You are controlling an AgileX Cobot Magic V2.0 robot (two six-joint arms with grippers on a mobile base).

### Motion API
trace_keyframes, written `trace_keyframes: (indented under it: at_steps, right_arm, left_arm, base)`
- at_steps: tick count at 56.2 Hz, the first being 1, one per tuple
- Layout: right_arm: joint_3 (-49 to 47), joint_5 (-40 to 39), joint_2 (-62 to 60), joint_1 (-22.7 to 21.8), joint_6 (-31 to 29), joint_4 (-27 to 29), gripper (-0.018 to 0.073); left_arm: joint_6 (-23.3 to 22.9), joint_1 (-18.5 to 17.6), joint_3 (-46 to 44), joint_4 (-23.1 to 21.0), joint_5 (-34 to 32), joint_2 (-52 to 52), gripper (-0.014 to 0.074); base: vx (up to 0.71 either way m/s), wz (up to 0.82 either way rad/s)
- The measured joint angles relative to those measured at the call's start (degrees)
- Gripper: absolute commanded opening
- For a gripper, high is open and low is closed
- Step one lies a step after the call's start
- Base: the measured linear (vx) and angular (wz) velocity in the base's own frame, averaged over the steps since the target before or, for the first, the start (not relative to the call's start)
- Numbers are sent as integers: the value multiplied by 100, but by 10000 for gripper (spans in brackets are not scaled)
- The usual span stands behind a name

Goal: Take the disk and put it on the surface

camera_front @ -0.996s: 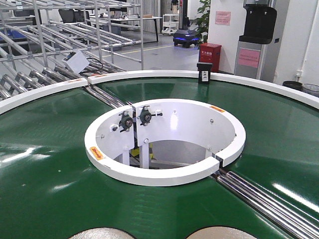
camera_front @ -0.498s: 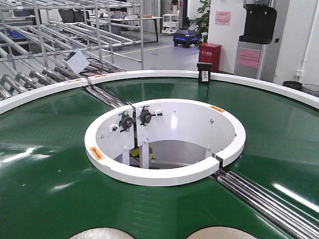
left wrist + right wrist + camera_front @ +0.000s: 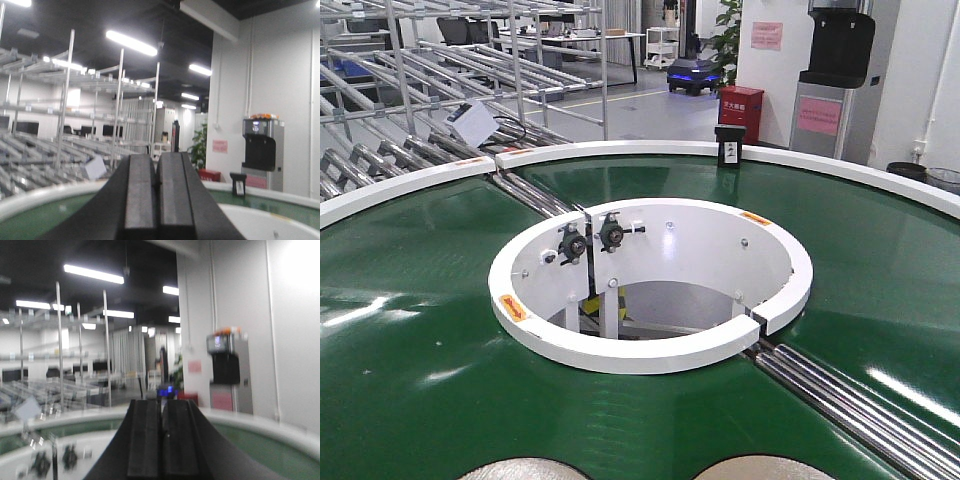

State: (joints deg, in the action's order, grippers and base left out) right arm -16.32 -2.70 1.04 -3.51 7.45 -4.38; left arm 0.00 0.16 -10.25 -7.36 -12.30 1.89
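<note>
factory hall: green ring conveyor [image 3: 420,380] circled a white hub [image 3: 650,352]. left gripper [image 3: 156,159], right gripper [image 3: 161,404]: jaws sat closed, empty. two pale rounded shapes [image 3: 525,470] lay at the near edge; whether disks, unclear.

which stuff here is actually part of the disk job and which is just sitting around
Job: left gripper, shut, empty; right gripper, shut, empty; two grey rounded shapes at the front view's bottom edge, maybe disks, cannot tell. The steel tabletop is not in view.
Just there: green conveyor belt; white inner ring; black box on the outer rim; red cabinet; shelving racks.
</note>
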Motion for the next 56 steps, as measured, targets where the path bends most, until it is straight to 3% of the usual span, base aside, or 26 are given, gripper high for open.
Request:
trace_keyframes:
  at_steps: [10,17,26,36,48,56]
  right_arm:
    - [-1872,270,1309,50,-446,-35,-9]
    - [-2480,206,2279,132,-644,-41,-9]
    - [-2641,112,3267,131,-667,-46,-9]
    - [-2641,134,3770,131,-667,12,13]
    - [-2641,128,3842,131,-667,14,169]
    - [-2641,134,3842,131,-667,19,390]
  left_arm:
    - [221,0,-1853,-5,283,1509,1]
    - [245,0,-2724,-5,496,2713,1]
    - [238,0,-3106,-5,652,3920,3]
    - [158,0,-3114,-11,783,4401,36]
    - [126,0,-3125,-11,816,4431,184]
    - [126,0,-3125,-11,873,4431,360]
  base:
    - [0,0]
    - [0,0]
    - [0,0]
    - [0,0]
    - [0,0]
    - [0,0]
